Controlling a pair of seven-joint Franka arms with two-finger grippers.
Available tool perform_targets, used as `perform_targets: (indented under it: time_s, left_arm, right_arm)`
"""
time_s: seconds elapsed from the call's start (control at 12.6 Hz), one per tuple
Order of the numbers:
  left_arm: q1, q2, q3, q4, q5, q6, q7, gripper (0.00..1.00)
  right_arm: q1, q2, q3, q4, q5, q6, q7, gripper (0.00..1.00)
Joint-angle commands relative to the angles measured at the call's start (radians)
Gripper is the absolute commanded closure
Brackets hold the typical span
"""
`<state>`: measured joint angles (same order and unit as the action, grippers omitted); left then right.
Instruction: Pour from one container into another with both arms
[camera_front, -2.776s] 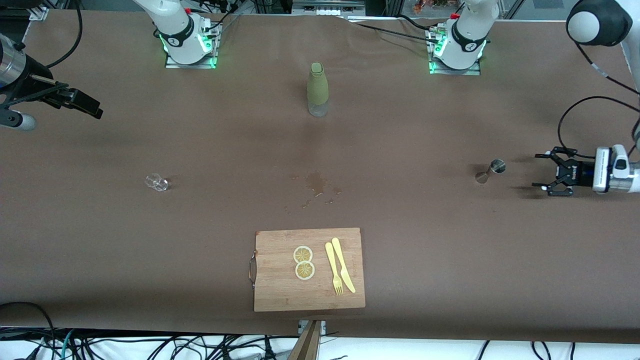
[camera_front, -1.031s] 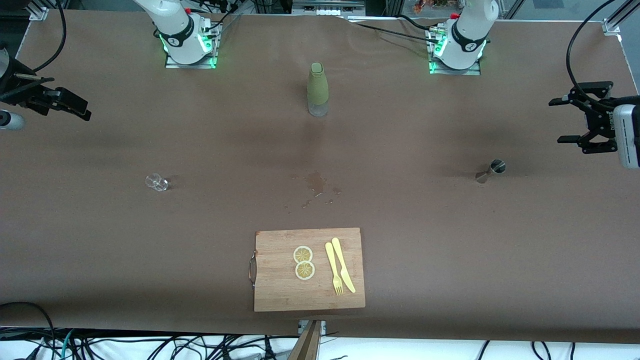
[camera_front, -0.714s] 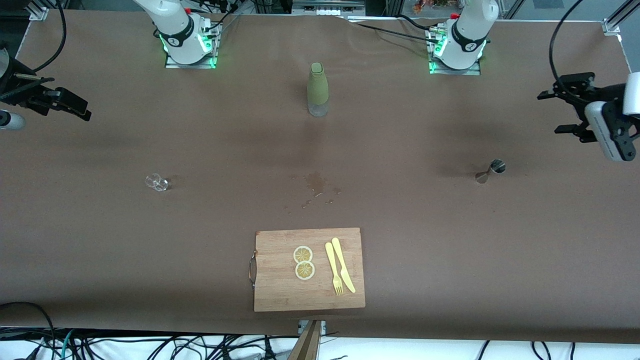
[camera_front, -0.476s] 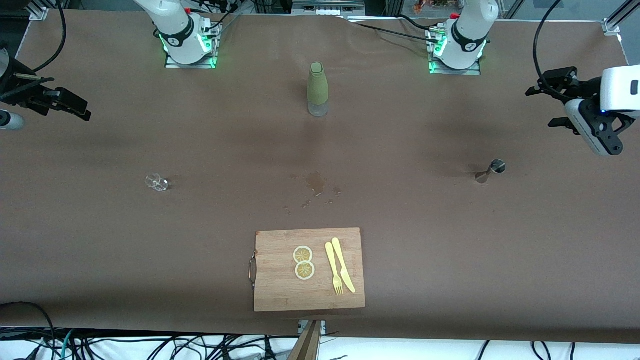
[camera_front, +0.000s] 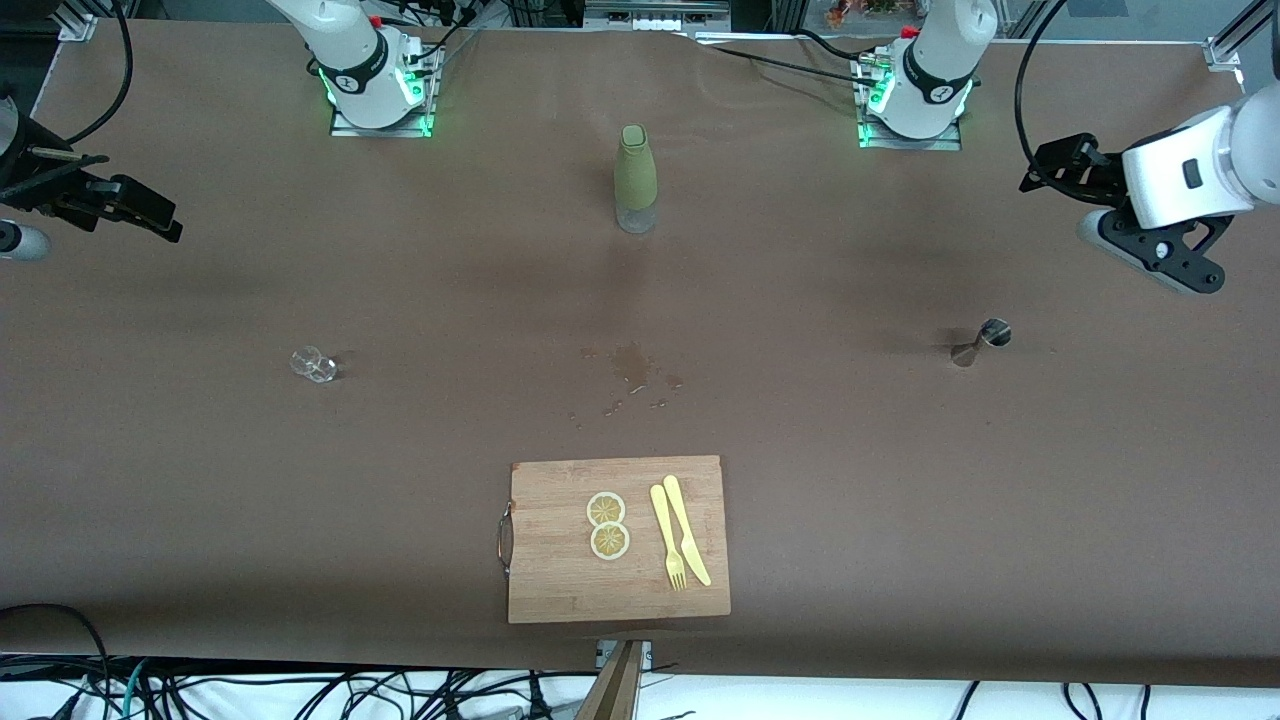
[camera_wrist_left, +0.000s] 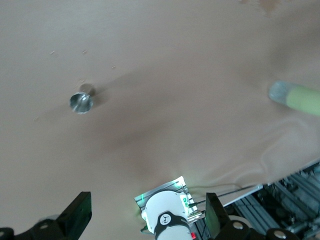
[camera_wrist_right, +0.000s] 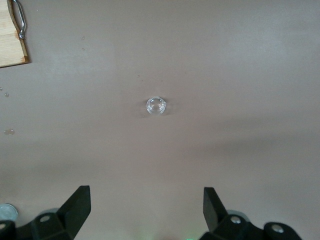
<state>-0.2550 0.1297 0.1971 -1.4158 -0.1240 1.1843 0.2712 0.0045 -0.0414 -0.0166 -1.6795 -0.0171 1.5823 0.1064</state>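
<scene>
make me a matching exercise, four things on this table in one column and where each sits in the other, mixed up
Things:
1. bottle
2. small clear glass
3. metal jigger
4. lemon slices

Places:
A. on the cutting board, beside the yellow fork and knife
B. toward the left arm's end of the table
C. mid-table, nearest the arm bases
D. toward the right arm's end of the table

Pairs: 1-C, 2-D, 3-B, 4-A

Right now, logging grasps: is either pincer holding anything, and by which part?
Nothing is held: left pincer and right pincer are both open, empty, above the brown table.
</scene>
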Motion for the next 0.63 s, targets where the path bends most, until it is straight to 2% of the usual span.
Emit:
perform_targets:
  time_s: [0.0,0.08,0.16,0.24,0.32,0.56]
  left_arm:
    - [-0.038,-0.047,0.029,-0.023,0.046,0.020,-0.111,0.00]
    - [-0.006,-0.051,-0.013,-0.035,0.064,0.026,-0.119,0.00]
    - [0.061,-0.071,-0.087,-0.057,0.085,0.047,-0.122,0.00]
    - [0.139,-0.097,-0.179,-0.104,0.092,0.082,-0.131,0.00]
    - [0.192,-0.131,-0.235,-0.158,0.090,0.122,-0.148,0.00]
    - [0.229,-0.174,-0.262,-0.285,0.112,0.234,-0.168,0.00]
  right_arm:
    - [-0.006,0.002,0.003,0.009,0.012,-0.002,-0.014,0.00]
    - [-0.006,0.000,0.003,0.009,0.012,-0.004,-0.014,0.00]
    - [-0.006,0.002,0.003,0.009,0.012,-0.002,-0.014,0.00]
    - [-0.006,0.000,0.003,0.009,0.012,-0.002,-0.014,0.00]
    - [-0.006,0.002,0.003,0.009,0.012,-0.002,-0.014,0.00]
    - [-0.006,0.002,0.003,0.009,0.012,-0.002,-0.014,0.00]
